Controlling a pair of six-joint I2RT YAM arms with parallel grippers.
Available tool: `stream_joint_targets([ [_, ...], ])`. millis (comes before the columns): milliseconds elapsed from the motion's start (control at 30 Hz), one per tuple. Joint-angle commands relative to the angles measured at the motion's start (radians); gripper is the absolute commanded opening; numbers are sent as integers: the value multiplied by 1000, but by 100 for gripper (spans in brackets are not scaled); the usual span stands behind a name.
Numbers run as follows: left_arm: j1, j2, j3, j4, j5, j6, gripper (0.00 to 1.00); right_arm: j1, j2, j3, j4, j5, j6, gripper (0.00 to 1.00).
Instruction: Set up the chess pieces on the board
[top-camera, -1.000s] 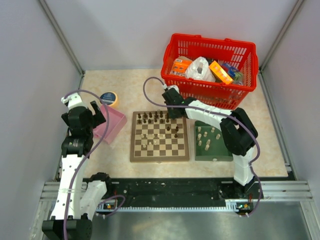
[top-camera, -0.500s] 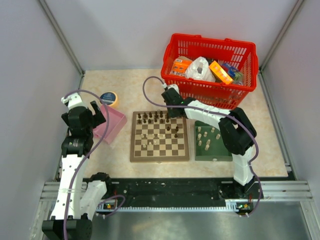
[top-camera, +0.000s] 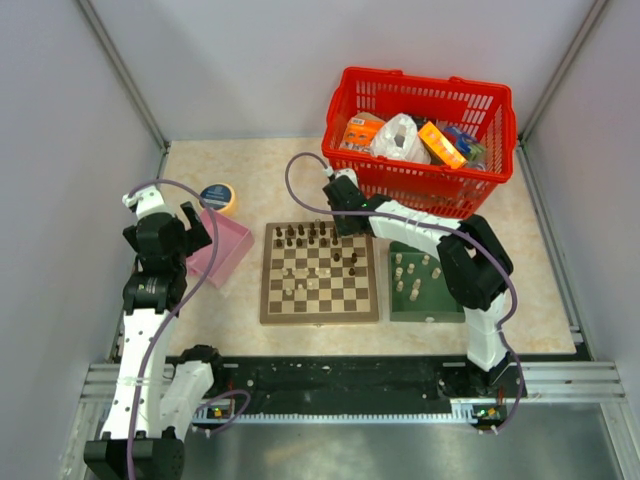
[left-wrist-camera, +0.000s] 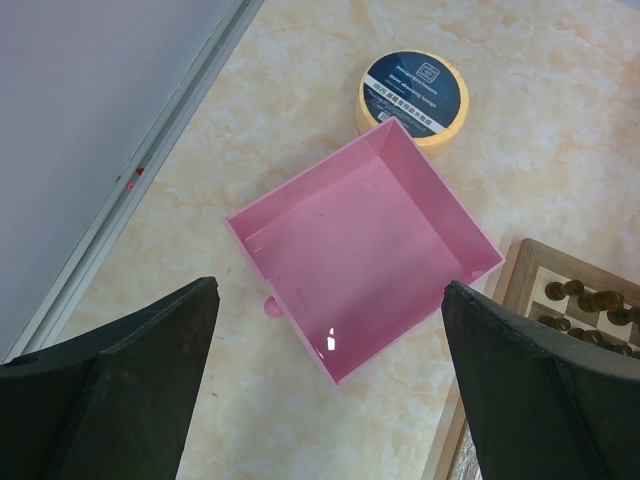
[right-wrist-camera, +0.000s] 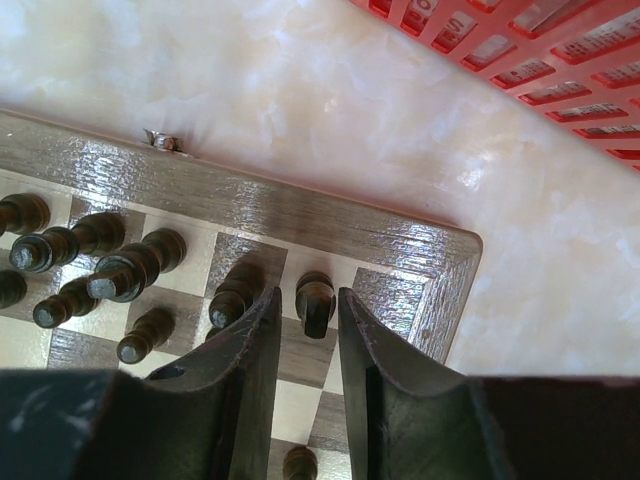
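Observation:
The board (top-camera: 320, 316) lies mid-table with dark chess pieces (top-camera: 305, 236) along its far rows and a few pale ones (top-camera: 300, 285) mid-board. More pale pieces (top-camera: 413, 272) stand on the green tray (top-camera: 428, 305). My right gripper (top-camera: 345, 228) is low over the board's far right corner (right-wrist-camera: 300, 215). In the right wrist view it (right-wrist-camera: 309, 297) is narrowly open around a standing dark piece (right-wrist-camera: 316, 303), with a small gap showing on the left side. My left gripper (top-camera: 190, 222) hangs wide open and empty above the pink box (left-wrist-camera: 360, 250).
A red basket (top-camera: 420, 190) full of packets stands just behind the board, close to my right arm. A yellow tape roll (left-wrist-camera: 413, 95) sits behind the pink box (top-camera: 225, 250). Grey walls close in on both sides.
My right gripper shifted very slightly near the board's far right corner. The left arm has not moved.

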Motion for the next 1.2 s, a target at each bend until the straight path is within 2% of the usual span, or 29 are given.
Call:
stream_joint_targets([
  [0,4,5,-6,24,-6,13,99,2,-38,37,26,-9,-13,31],
  [267,4,8,-3,16,-11,13,99,-3,-142,34,-8,-26,-32,44],
  [700,4,14,2,14,-11,11,99,2,-359,-199,-35,-130,66,44],
  [1167,4,17,4,8,-3,7,99,19,-273,-242,-29,-190,85,40],
])
